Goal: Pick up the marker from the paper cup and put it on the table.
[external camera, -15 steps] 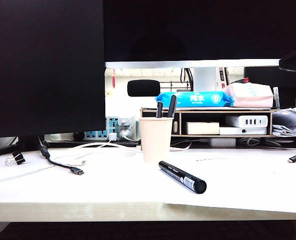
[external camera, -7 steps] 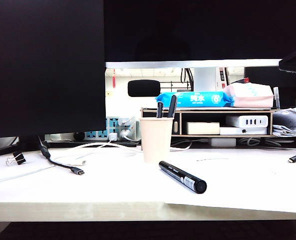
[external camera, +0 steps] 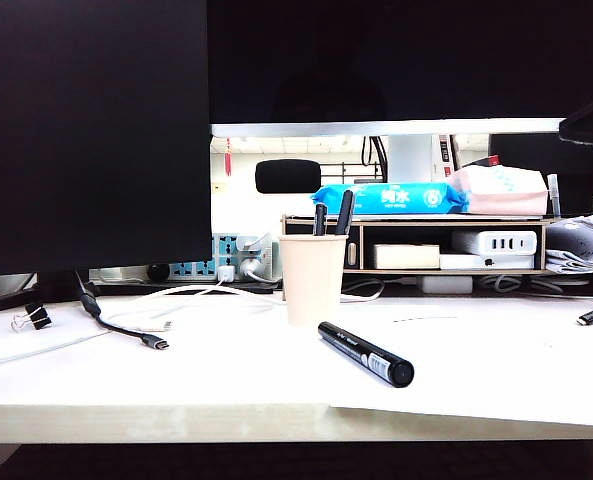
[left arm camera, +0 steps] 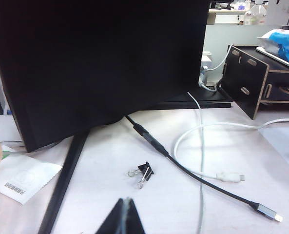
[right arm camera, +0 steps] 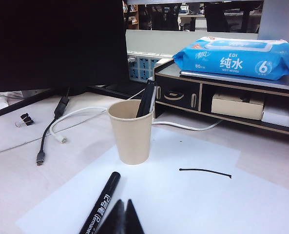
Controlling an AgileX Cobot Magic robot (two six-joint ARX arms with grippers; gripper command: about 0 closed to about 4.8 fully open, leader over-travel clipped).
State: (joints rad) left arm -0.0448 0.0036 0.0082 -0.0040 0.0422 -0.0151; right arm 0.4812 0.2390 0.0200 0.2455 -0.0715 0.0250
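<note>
Since the marker [external camera: 366, 354] already lies flat on white paper [right arm camera: 193, 195] on the surface [external camera: 176, 380], just before the paper cup [external camera: 313, 279], it looks light, rigid and smooth, best pinched mid-barrel. Both the left gripper [left arm camera: 126, 208] and right gripper [right arm camera: 124, 210] hang pressed together, empty, amid desk clutter.

The marker [external camera: 366, 354] is lying on its side on the white bench [external camera: 226, 370], just in front of the upright paper cup [external camera: 312, 278] and apart from it. Two slim black pens [external camera: 332, 214] are standing inside that cup.
</note>
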